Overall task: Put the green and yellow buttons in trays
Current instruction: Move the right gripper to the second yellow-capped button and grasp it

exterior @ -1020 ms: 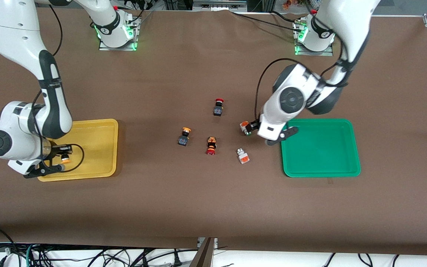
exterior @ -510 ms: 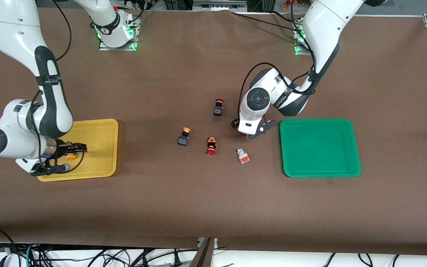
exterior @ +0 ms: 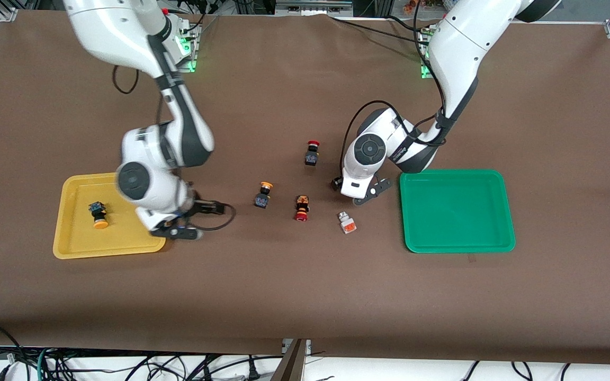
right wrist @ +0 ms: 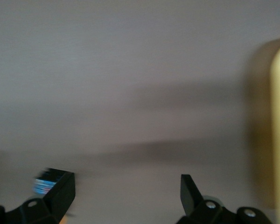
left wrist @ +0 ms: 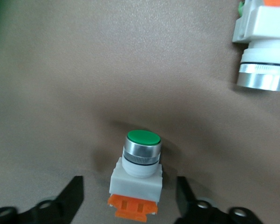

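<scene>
Left tool (left wrist: 129,205) sits low over the tabletop (exterior: 305,296), its two fingers spread on either side of a green button (left wrist: 137,179), straddling it but not yet touching, apparently set for a pickup. The green tray (exterior: 503,211) lies just beside it, holding nothing. Right tool (exterior: 199,219) hangs wide open and holds nothing, over the tabletop beside the yellow tray (exterior: 74,246), which holds one yellow button (exterior: 98,214).

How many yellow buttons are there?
2. One yellow button lies in the yellow tray. The other yellow button sits mid-table, beside a red-capped switch. None seem hidden.
</scene>
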Robot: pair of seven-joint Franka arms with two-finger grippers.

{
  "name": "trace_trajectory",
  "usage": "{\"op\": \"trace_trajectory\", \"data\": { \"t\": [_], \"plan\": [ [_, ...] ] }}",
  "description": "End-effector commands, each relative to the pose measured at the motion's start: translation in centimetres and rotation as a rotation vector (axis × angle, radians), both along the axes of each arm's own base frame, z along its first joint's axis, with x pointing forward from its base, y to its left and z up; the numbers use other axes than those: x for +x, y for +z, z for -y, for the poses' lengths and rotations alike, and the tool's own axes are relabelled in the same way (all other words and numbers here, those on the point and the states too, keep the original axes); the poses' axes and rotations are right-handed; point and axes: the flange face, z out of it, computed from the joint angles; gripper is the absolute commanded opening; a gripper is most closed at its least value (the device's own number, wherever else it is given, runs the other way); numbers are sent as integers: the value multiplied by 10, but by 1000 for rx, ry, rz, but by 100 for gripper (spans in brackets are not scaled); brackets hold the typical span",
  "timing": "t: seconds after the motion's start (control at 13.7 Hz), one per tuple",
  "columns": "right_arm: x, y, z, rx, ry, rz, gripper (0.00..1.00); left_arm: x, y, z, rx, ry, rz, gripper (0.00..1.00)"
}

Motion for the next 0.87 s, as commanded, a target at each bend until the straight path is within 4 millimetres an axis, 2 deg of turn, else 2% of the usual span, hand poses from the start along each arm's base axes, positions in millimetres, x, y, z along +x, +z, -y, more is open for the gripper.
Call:
{"op": "trace_trajectory", "data": {
  "t": [0.0,0.22,0.29,0.44,0.51,0.58,0.66,0.8],
  "plan": [
    [-19,-37,-52,-4,-136,43,100,-2,-1,2,18,-17,14,43],
    [-35,-58,-83,-7,-168,61,100,5,2,-5,13,-42,17,12],
    [-39,-61,-87,-10,-166,57,100,12,7,-12,9,-58,25,6],
    [-45,-64,-93,-14,-154,51,100,25,10,-32,2,-99,20,0],
    [-47,-65,-95,-17,-152,47,93,29,13,-35,-2,-100,25,0],
    [-51,-67,-98,-21,-144,41,56,30,17,-35,-3,-103,31,0],
    [-54,-67,-102,-21,-135,39,25,30,19,-34,-4,-102,34,0],
    [-59,-70,-105,-27,-126,31,0,37,35,-35,3,-114,40,0]
  ]
}}
